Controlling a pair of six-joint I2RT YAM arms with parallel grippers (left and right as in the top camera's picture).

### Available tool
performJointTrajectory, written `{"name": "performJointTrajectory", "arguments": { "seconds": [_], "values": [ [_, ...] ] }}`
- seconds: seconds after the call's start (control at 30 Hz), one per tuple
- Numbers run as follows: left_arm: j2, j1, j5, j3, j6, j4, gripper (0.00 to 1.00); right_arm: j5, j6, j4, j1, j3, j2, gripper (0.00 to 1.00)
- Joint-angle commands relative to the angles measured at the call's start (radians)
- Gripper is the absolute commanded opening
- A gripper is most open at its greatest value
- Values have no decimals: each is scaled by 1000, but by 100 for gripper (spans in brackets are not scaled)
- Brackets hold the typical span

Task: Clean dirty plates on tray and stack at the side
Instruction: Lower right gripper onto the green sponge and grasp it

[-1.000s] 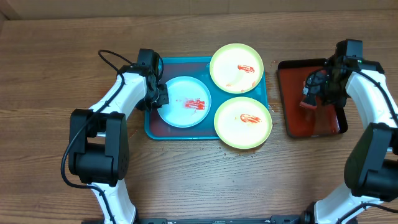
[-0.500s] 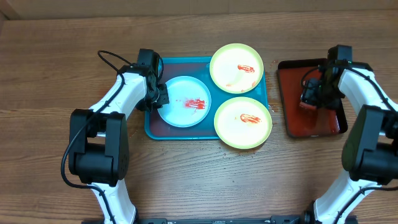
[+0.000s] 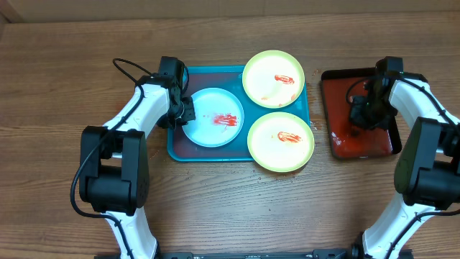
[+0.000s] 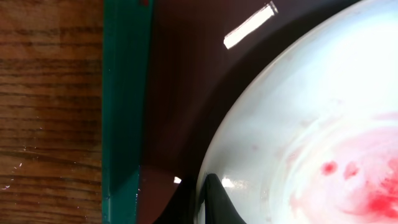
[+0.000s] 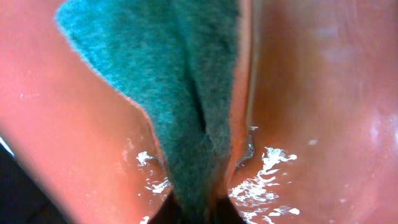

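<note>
A teal tray holds three plates with red smears: a pale blue-white plate at its left and two yellow-green plates at its right. My left gripper is shut on the left rim of the blue-white plate. The left wrist view shows that rim pinched at my gripper, beside the tray's teal edge. My right gripper is down on the dark-red tray. Its wrist view shows the gripper shut on a green scouring sponge.
The dark-red tray with a black rim lies on the wooden table right of the teal tray. Its surface is wet, with droplets around the sponge. A black cable loops off the left arm.
My right gripper has dropped onto the dark-red tray and closed on the sponge. The left gripper and the plates have not moved.
</note>
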Motion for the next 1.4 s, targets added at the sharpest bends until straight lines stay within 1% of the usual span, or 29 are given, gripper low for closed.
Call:
{"name": "performJointTrajectory", "arguments": {
  "seconds": [0.0, 0.2, 0.43, 0.47, 0.5, 0.57, 0.6, 0.63, 0.73, 0.83, 0.97, 1.1, 1.27, 1.3, 1.33, 1.37],
  "values": [
    [23, 10, -43, -25, -21, -10, 4, -2, 2, -7, -5, 18, 5, 4],
    [23, 10, -43, -25, -21, -10, 4, -1, 1, -62, -5, 64, 5, 4],
    [23, 10, -43, -25, -21, -10, 4, -2, 2, -192, -5, 192, 1, 4],
    [23, 10, -43, -25, -21, -10, 4, -2, 1, -214, -5, 207, 1, 7],
    [23, 10, -43, -25, -21, -10, 4, -2, 1, -234, -5, 219, 1, 13],
    [23, 10, -43, -25, -21, -10, 4, -2, 1, -257, -5, 227, 1, 42],
    [23, 10, -43, -25, -21, -10, 4, -1, 0, -260, -5, 227, 1, 50],
    [23, 10, -43, -25, -21, -10, 4, -1, -5, -259, -5, 227, 1, 56],
    [23, 10, -43, -25, -21, -7, 4, 6, -26, -210, -6, 227, 1, 64],
    [23, 10, -43, -25, -21, -2, 4, 10, -29, -110, -5, 222, 3, 69],
    [23, 10, -43, -25, -21, 5, 4, -2, -65, 0, -5, 220, 33, 72],
    [23, 10, -43, -25, -21, 10, 4, -1, -108, 27, -3, 220, 86, 72],
    [23, 10, -43, -25, -21, 11, 4, -2, -111, 47, -2, 220, 132, 70],
    [23, 10, -43, -25, -21, 11, 4, -2, -111, 49, -2, 218, 139, 69],
    [23, 10, -43, -25, -21, 12, 4, -2, -110, 48, -2, 218, 143, 63],
    [23, 10, -43, -25, -21, 12, 5, -1, -106, 47, -2, 218, 146, 50]
  ]
}}
